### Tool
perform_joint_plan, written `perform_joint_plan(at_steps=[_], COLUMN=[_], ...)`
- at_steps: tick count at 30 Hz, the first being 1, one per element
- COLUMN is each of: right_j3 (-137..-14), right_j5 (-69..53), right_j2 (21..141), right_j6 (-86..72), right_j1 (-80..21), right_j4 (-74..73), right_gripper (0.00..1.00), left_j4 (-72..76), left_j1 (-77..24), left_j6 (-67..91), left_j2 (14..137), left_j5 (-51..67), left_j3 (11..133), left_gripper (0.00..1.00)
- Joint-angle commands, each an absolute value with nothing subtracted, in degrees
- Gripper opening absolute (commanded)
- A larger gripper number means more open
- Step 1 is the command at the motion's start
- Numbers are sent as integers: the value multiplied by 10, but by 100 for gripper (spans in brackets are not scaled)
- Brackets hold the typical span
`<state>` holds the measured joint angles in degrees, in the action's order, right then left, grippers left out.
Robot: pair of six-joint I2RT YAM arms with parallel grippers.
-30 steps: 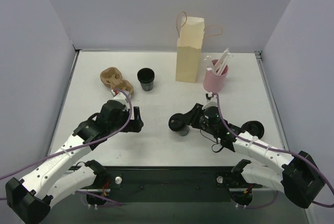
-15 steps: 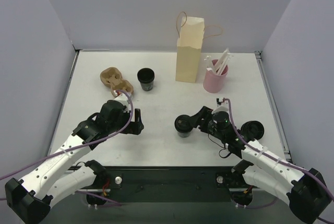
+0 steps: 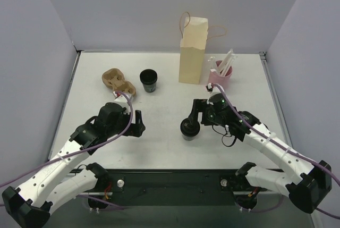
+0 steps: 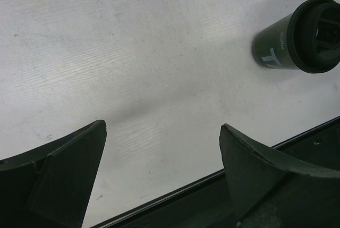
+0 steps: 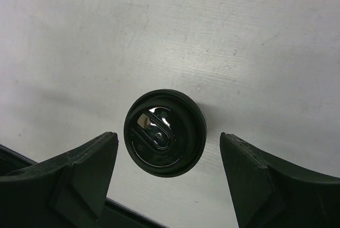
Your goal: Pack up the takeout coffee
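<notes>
Since a second ago my right gripper (image 3: 194, 115) has let go of the coffee cup (image 3: 189, 128) and drawn back toward the far side of it. Its fingers (image 5: 79, 180) now stand wide apart, touching nothing. The right wrist camera looks straight down on the cup's black lid (image 5: 164, 132), which lies in the gap between them, clear of both. The cup stands upright on the white table (image 3: 164, 148), a little right of where it was gripped before, near the middle of the near half. My left gripper (image 3: 139, 123) has hardly shifted. Its fingers (image 4: 64, 177) are spread as wide as they go, with only bare table between them, and its camera catches the same cup off to one side, dark green wall and black lid. Further out on the left, toward the back, lies the brown cardboard cup carrier (image 3: 119, 82), with a second dark cup (image 3: 149, 81) just beside it. At the back of the table the paper bag (image 3: 193, 52) stands upright, its handles up. Just to its right is a pink holder (image 3: 219, 82) with white sticks poking out of the top.
</notes>
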<state>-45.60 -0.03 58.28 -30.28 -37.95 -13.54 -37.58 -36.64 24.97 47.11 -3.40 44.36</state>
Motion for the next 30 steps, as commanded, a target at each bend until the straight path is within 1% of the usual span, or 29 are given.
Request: perform_joint_plan(at_steps=[1,3,8,10,12,17,27,30], right_j3=[-527,-549,-572,-581,-586,-595,-610,-585], right_j5=[-27,-2,24,23,32,43,43,61], right_j2=[640,667,710,720,732,751,793,805], right_j6=[-222,-214,-206,-203,-199,-192,-195,-208], right_j1=[-404,-419,-455,-458,-461,-468,-477,-482], right_j4=[-242,-256,-273,-278,-283,-293,-287,-278], right_gripper=[79,79,83,90,93,94,90,87], left_j4=[-374,-374,-374,-375,-375,-375,-374,-374], left_j1=[-365,-366,-365,-365,-365,-366,-366,-365], left_j6=[243,244,244,244,245,245,245,245], left_j2=[450,447,445,445,445,445,446,447], left_j5=[-52,-52,-57,-56,-56,-57,-57,-58], left_j3=[458,457,458,458,457,457,456,457], left_gripper=[97,97,97,97,97,97,97,97])
